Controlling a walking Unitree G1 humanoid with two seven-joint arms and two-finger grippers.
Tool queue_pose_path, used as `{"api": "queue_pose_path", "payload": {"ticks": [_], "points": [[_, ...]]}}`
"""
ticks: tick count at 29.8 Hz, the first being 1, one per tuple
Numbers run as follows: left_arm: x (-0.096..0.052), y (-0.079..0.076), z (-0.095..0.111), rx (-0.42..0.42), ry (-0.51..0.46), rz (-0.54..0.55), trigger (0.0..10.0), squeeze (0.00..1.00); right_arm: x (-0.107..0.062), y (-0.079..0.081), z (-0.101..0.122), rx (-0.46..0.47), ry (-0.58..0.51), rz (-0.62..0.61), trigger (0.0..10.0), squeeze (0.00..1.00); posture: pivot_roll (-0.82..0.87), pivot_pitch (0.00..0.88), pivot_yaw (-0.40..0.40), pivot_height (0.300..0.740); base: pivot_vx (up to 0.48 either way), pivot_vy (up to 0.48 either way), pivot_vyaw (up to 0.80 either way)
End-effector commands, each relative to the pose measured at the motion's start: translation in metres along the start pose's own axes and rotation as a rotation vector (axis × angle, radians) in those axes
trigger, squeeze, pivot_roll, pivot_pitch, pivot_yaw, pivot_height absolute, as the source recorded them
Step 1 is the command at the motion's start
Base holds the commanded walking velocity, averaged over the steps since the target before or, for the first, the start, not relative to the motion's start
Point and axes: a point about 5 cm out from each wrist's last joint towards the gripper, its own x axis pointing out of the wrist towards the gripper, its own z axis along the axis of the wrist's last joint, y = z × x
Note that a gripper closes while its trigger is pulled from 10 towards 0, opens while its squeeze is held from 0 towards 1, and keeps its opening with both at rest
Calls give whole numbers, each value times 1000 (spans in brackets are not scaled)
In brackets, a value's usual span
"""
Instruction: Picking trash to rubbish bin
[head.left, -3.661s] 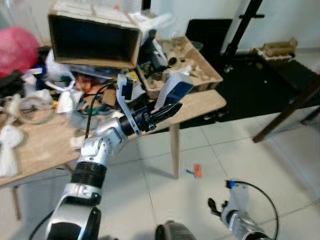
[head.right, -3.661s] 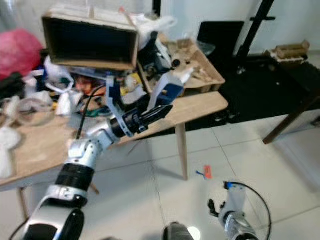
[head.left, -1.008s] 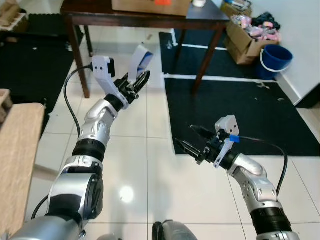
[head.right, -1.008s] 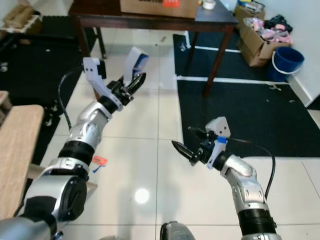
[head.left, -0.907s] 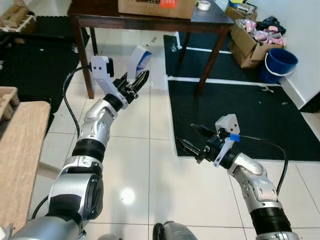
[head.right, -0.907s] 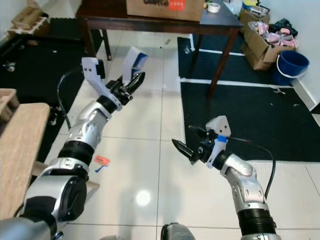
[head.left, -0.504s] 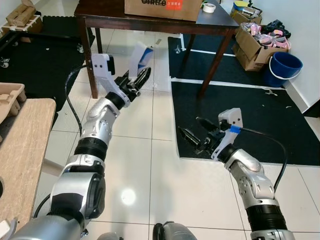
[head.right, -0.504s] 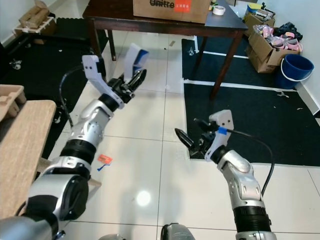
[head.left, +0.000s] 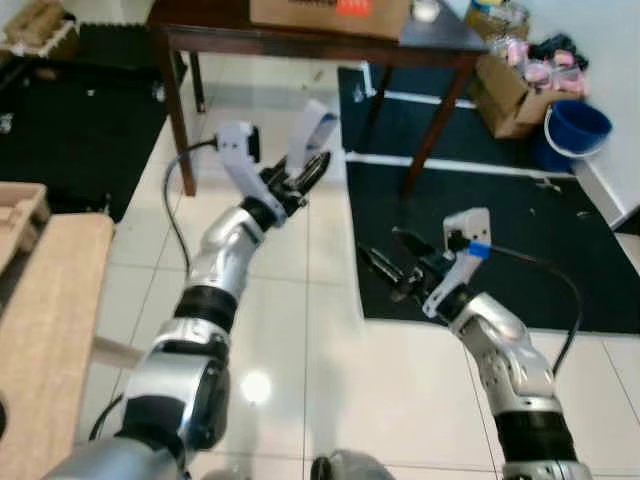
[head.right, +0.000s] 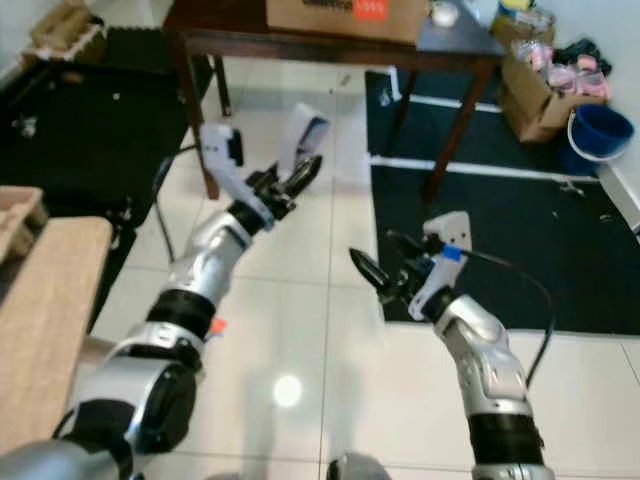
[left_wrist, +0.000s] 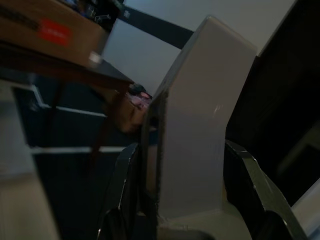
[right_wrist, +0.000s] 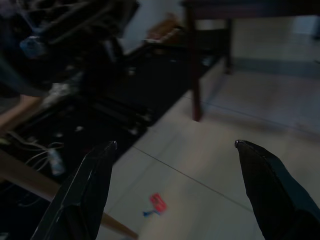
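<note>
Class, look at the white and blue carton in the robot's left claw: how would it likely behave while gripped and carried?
The carton, pinched low in the left claw, looks thin-walled, so probably light. Its bent upper half suggests it creases easily under a hard squeeze. Standing tall above the fingers, it may wobble.

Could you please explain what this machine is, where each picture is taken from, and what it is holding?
It is a humanoid robot with two silver arms, each ending in a two-fingered black end effector. Two pictures come from its head cameras, looking down at the tiled floor; the two dark ones come from cameras on its wrists. The left end effector is raised and shut on a white and blue carton, the trash it carries. The right end effector is open and holds nothing. Ahead stand a dark wooden table with a cardboard box on it, a black mat and a blue bucket. A small red scrap lies on the floor.
</note>
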Motion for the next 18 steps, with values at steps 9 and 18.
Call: {"api": "queue_pose_path", "payload": {"ticks": [9, 18], "points": [[1, -3, 1, 12, 14, -19, 10000, 0, -2, 6, 1, 30, -1, 15, 10000, 0, 74, 87, -55, 740, 327, 0, -672], [2, -4, 1, 14, 12, -26, 10000, 0, -2, 7, 2, 27, -3, 18, 10000, 0, 73, 85, -54, 740, 324, 0, -756]]}}
